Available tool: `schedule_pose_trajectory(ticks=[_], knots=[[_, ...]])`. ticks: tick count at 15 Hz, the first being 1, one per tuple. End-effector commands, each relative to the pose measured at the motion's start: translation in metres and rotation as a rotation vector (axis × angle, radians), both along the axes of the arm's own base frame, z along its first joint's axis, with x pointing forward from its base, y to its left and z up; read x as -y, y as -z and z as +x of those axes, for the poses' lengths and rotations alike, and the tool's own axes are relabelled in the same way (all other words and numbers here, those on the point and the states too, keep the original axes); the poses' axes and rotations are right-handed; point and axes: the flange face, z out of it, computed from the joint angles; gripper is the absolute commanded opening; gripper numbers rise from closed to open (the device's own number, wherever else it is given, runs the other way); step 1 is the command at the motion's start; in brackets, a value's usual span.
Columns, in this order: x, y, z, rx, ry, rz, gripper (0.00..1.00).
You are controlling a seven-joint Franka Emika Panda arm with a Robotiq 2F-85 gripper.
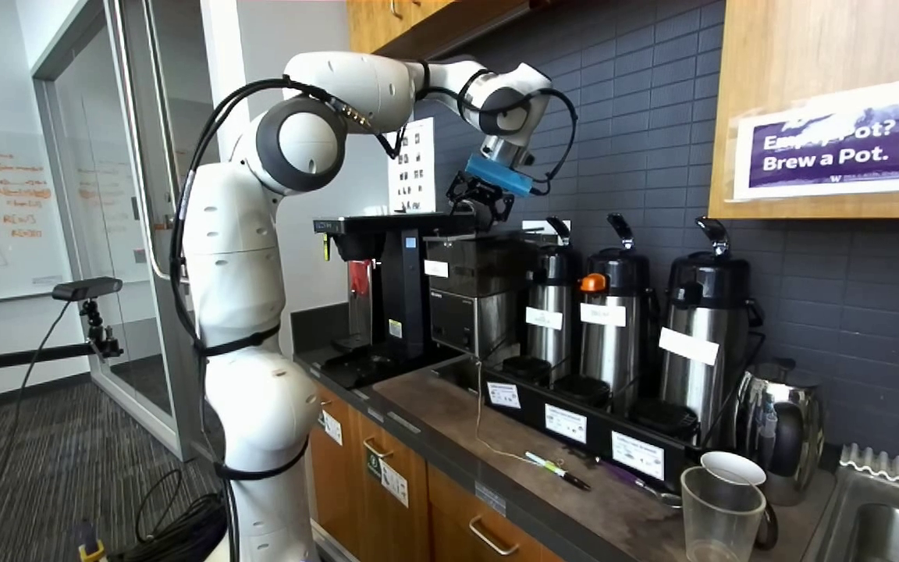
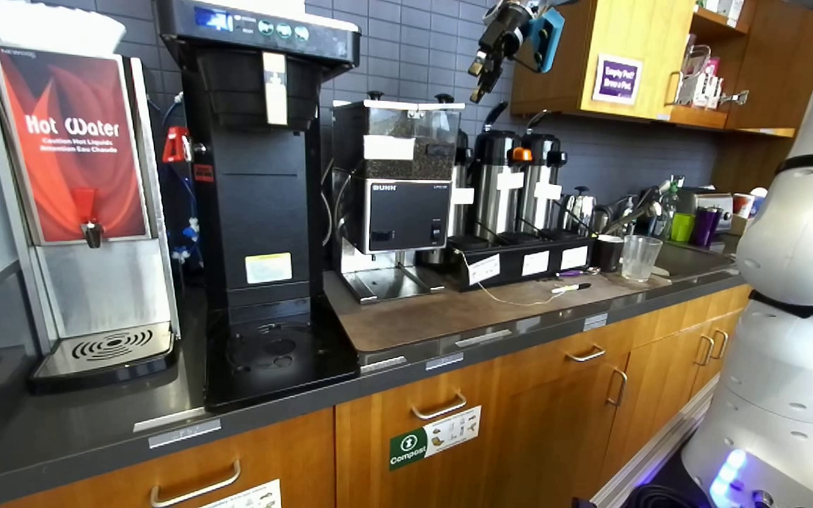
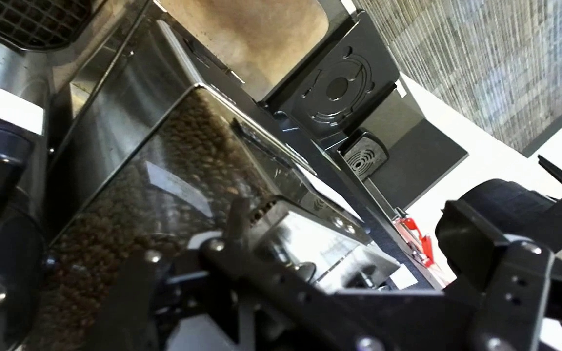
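Office kitchenette with a coffee station.
Below the end effector (image 2: 477,80), a bean-filled grinder (image 2: 410,212) stands on the bench (image 2: 96,416); to either side of the end effector stand a coffee brewer (image 2: 258,197), a "Hot Water" dispenser (image 2: 75,141) and steel airpots (image 1: 602,367). Well apart from the end effector, a cabinet sign (image 2: 617,79) reads "Empty Pot? Brew a Pot.", a sink (image 1: 875,515) is set into the bench, and a handwritten whiteboard (image 1: 12,218) beside a glass wall (image 1: 79,250) suggests a workplace.

Blk/steel grinder (image 2: 410,212) upright on counter (image 2: 519,341); clear hopper (image 2: 420,134) w/ brown beans (image 3: 110,219); level unclear.
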Motion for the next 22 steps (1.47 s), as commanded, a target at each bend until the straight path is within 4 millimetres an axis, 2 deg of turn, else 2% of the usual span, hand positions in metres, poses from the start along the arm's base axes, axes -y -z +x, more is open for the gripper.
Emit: schedule_pose_trajectory(ticks=[1, 2, 3, 5, 13, 15, 22], knots=[[0.018, 0.003, -0.004, 0.012, 0.051, 0.000, 1.00], [0.023, 0.006, -0.003, 0.007, 0.063, 0.004, 1.00], [0.027, 0.008, -0.003, 0.004, 0.072, 0.008, 0.80], [0.034, 0.012, -0.003, 0.001, 0.091, 0.009, 0.69], [0.050, 0.024, 0.004, 0.004, 0.148, 0.023, 0.06], [0.051, 0.029, 0.007, 0.001, 0.158, 0.028, 0.00], [0.051, 0.044, 0.024, -0.003, 0.182, 0.055, 0.00]])
